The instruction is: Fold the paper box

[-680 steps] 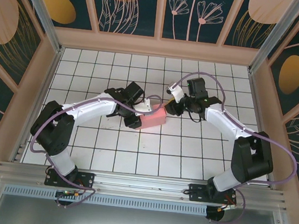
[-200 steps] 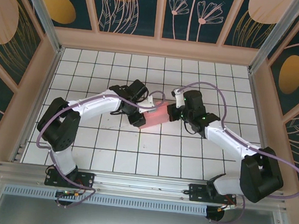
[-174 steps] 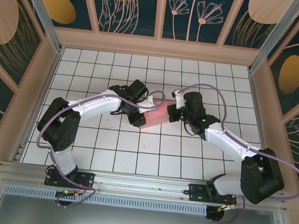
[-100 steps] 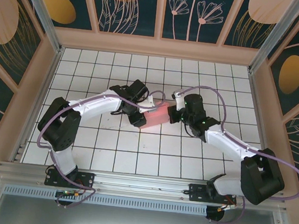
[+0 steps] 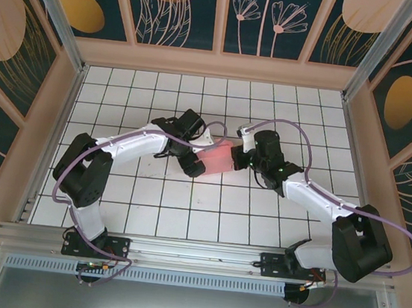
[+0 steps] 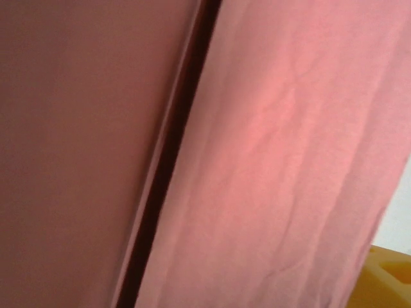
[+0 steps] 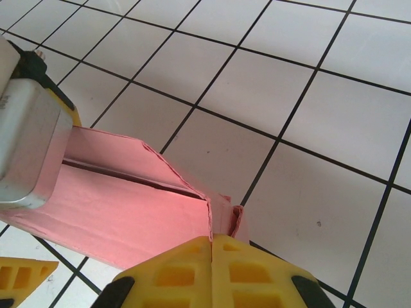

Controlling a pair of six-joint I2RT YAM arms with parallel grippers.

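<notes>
Pink paper box point(image 5: 214, 157), centre of the overhead frame, standing on the white tiled surface point(image 5: 184, 211) as a box with depth, not an open sheet. L end effector point(image 5: 199, 152) sits at the box's left end w/ its fingers apart, one each side of the box. R end effector point(image 5: 241, 158) meets the right end w/ its fingers pressed together.

Step in hand, as I judge it: tucking or flattening the right-end flap. To do it well, R should push low and straight along the box's length, so the flap seats w/o buckling the thin card. L, spread wide, is only a loose fence, so the push should be gentle or the box may slide left.

R wrist view adds detail the overhead lacks. Yellow fingertips point(image 7: 173, 269) are closed at bottom centre, w/ a small crumpled flap point(image 7: 226, 219) just above them. A strip of bare surface lies btw the box and L's near finger point(image 7: 19, 277), bottom left. Can't tell if R nips any card.

L wrist view, v. close up, gives texture: creased pink card point(image 6: 276, 160) and a dark seam point(image 6: 167, 160) running top to bottom.
</notes>
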